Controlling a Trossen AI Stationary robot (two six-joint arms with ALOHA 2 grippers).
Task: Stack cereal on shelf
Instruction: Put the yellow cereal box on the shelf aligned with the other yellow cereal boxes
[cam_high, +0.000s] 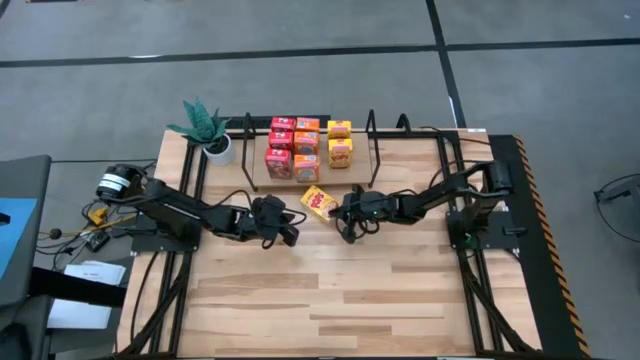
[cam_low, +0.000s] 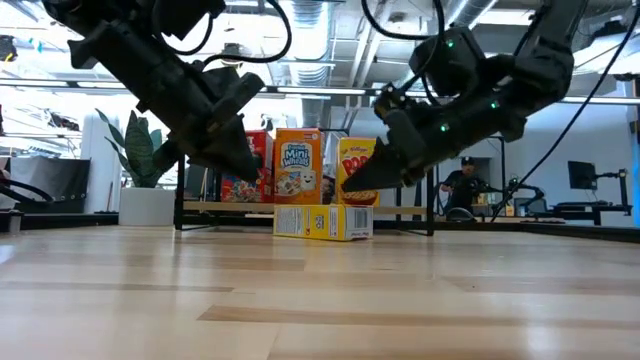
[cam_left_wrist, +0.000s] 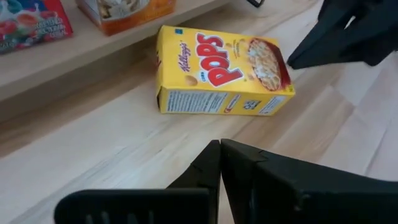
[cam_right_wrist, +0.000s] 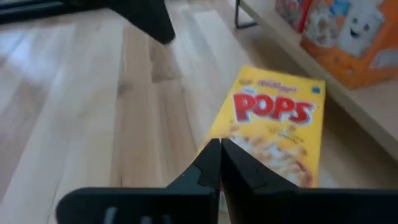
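Lying flat on the table (cam_high: 330, 300): one yellow box (cam_high: 319, 202) of cereal, face up, just in front of the shelf (cam_high: 262, 183). Printed on it in big red letters: "POPS", with a small "Kellogg's" above. A picture of cereal beside the word.

Hanging over the table to the left of that box, near it but not touching: the left gripper (cam_high: 288, 237), fingers pressed tight together, holding nothing.

Just to the right of the box, very close to its right end: the right gripper (cam_high: 347, 232), fingers also squeezed together, nothing between them. Hard to tell whether touching the box or not.

Standing on the shelf at the far side of the table: red boxes (cam_high: 279, 150) on the left, orange boxes (cam_high: 306, 144) in the middle, two yellow boxes (cam_high: 340, 143) on the right. Readable on an orange one from the low view: "Mini Wheats". Red letters on a yellow one behind too, partly hidden.

At the left end of the shelf: a green plant (cam_high: 206, 128) in a white pot.
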